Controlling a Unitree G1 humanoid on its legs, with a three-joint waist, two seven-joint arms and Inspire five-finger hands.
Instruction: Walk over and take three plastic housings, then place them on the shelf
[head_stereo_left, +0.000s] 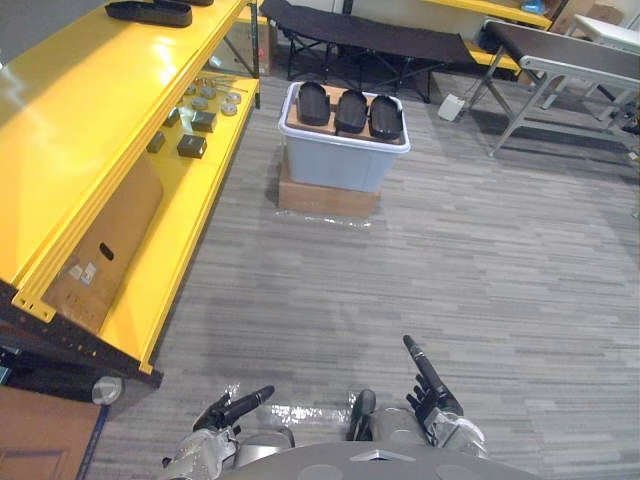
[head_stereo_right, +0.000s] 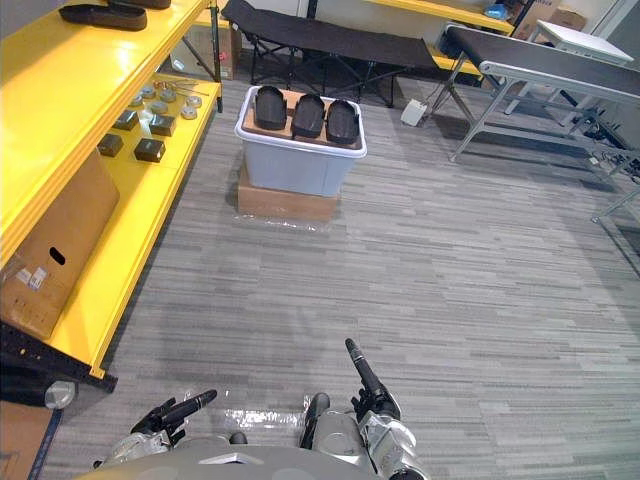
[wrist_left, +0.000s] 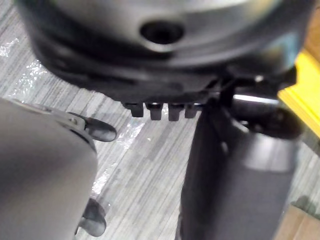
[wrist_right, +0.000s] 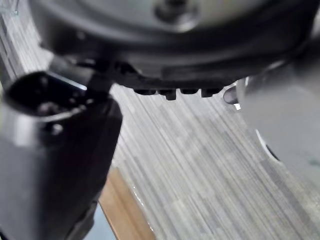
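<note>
Facing three plastic housings lined up atop a grey bin well ahead, the left eye view has the left hand and right hand hanging low, fingers straight, empty. The right eye view shows the yellow shelf close along the left; a drifting walk could clip it. Left wrist view: striped floor past the hand. Right wrist view: likewise, nothing held.

Three black housings lie atop a grey bin, seemingly on cardboard.
</note>
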